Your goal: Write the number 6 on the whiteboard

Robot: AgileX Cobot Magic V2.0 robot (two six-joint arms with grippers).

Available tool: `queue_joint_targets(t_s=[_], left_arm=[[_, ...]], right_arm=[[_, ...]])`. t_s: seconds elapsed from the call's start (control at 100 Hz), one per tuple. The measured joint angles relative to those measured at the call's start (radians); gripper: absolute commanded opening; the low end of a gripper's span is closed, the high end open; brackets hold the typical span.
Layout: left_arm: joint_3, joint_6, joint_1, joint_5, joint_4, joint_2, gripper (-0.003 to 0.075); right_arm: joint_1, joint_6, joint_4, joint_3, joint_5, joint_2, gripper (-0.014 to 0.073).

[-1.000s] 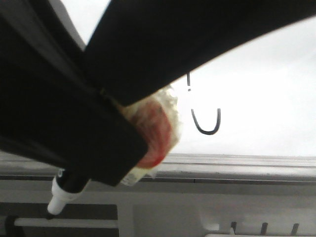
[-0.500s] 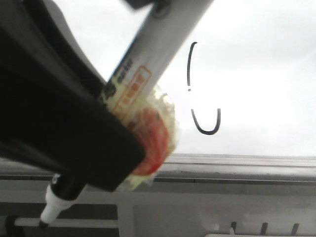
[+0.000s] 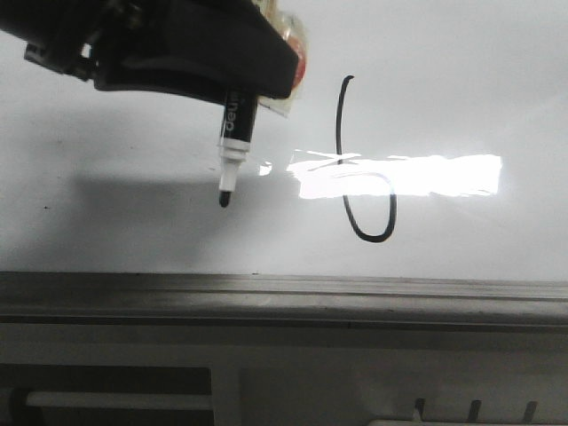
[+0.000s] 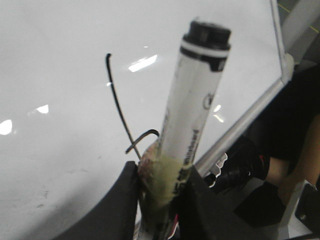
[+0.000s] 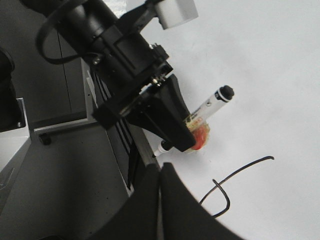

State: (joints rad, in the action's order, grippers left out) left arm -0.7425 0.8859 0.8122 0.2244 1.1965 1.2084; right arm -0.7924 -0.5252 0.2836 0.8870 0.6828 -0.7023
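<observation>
The number 6 [image 3: 341,133] is a thin black line on the glossy whiteboard [image 3: 133,240], a tall stem with a small loop low down. To its left my left gripper [image 3: 191,53] is shut on a cream-and-black marker [image 3: 235,133], tip pointing down close to the board; contact cannot be told. In the left wrist view the marker [image 4: 197,100] stands up between the jaws of the left gripper [image 4: 162,175], wrapped in a yellowish tape wad, with the 6 [image 4: 117,100] behind. My right gripper [image 5: 160,167] is shut on nothing, near the board's edge beside the 6 [image 5: 235,175].
A grey metal rail [image 3: 284,297] runs along the board's near edge, with a grey slotted panel [image 3: 470,408] below it. A bright glare patch [image 3: 426,173] crosses the 6's loop. Dark gear [image 4: 245,170] sits beyond the board's rail in the left wrist view.
The left arm, which filled the front view close to the camera, has swung up and away. The marker now points down over the board left of the 6, and the whole 6 shows.
</observation>
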Motion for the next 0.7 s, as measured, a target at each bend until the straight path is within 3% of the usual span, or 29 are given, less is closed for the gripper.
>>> queue_joint_targets(t_s=[0.39, 0.7], left_arm=[[0.000, -0.004, 0.047, -0.288, 0.125, 0.121, -0.0019], [-0.011, -0.006, 0.068, -0.314, 0.239, 0.165, -0.0019]], right_arm=[[0.000, 0.007, -0.008, 0.000, 0.065, 0.026, -0.0061], [0.000, 0.009, -0.010, 0.000, 0.069, 0.026, -0.0061]])
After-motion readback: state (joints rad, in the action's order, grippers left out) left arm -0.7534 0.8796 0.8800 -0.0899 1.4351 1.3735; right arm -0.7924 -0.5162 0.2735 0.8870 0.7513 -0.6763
